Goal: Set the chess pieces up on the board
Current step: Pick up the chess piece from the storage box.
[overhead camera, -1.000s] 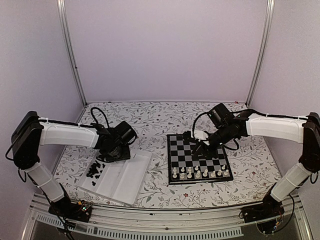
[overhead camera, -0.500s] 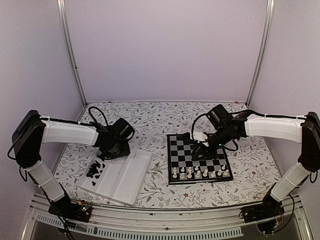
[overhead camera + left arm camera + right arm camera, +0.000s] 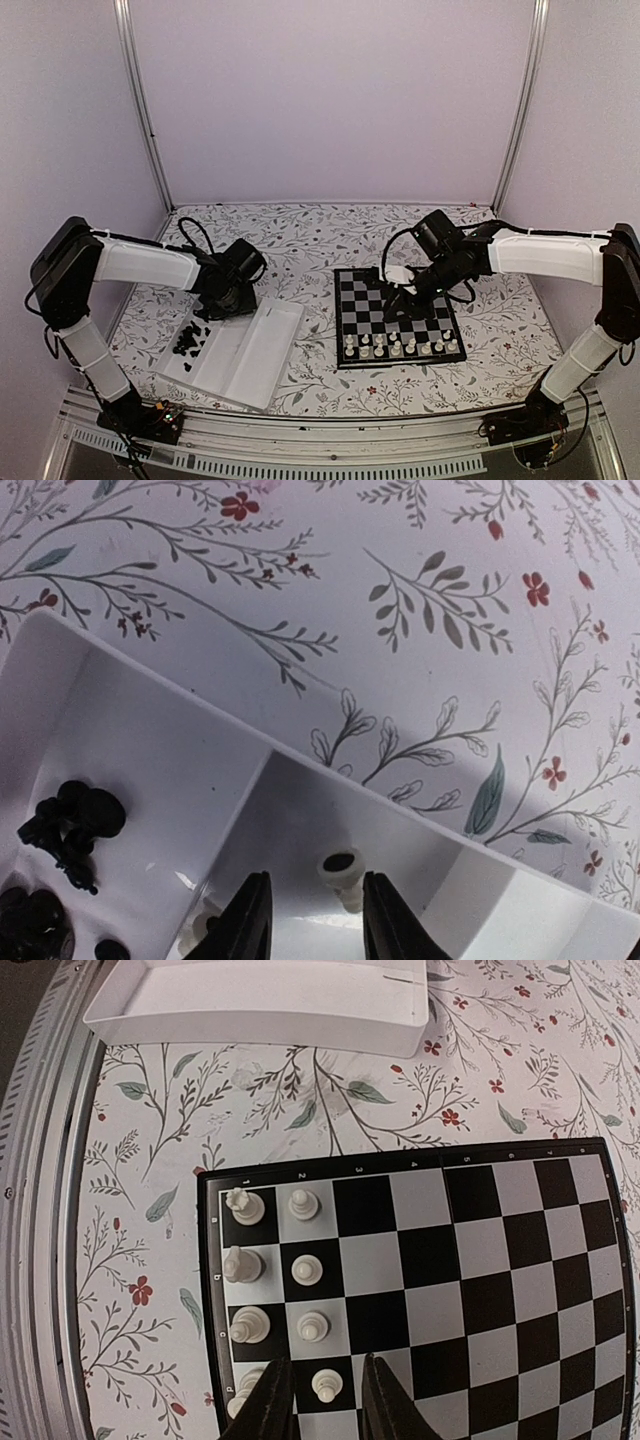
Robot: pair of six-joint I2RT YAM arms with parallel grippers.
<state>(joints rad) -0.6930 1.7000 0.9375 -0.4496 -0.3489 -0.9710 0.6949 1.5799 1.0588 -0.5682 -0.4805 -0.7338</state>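
The board (image 3: 360, 300) lies right of centre, with cream-white chess pieces (image 3: 400, 347) along its two near rows. My right gripper (image 3: 402, 308) hangs over the board. In the right wrist view its jaws (image 3: 325, 1405) stand part open well above the board, with nothing between them. My left gripper (image 3: 222, 308) is at the far end of the white tray (image 3: 250, 360). In the left wrist view it (image 3: 315, 925) is open around a white piece (image 3: 342, 875) lying in the middle compartment. Black pieces (image 3: 70, 830) lie in the left compartment.
Another white piece (image 3: 195, 935) lies by the tray's divider, left of my left fingers. Black pieces (image 3: 188, 342) are heaped in the tray's left compartment. White pieces (image 3: 240, 1265) fill the board's two near rows. The tray (image 3: 260, 1005) shows beyond the board.
My left gripper has shifted slightly toward the tray's far end. My right gripper has hardly moved over the board.
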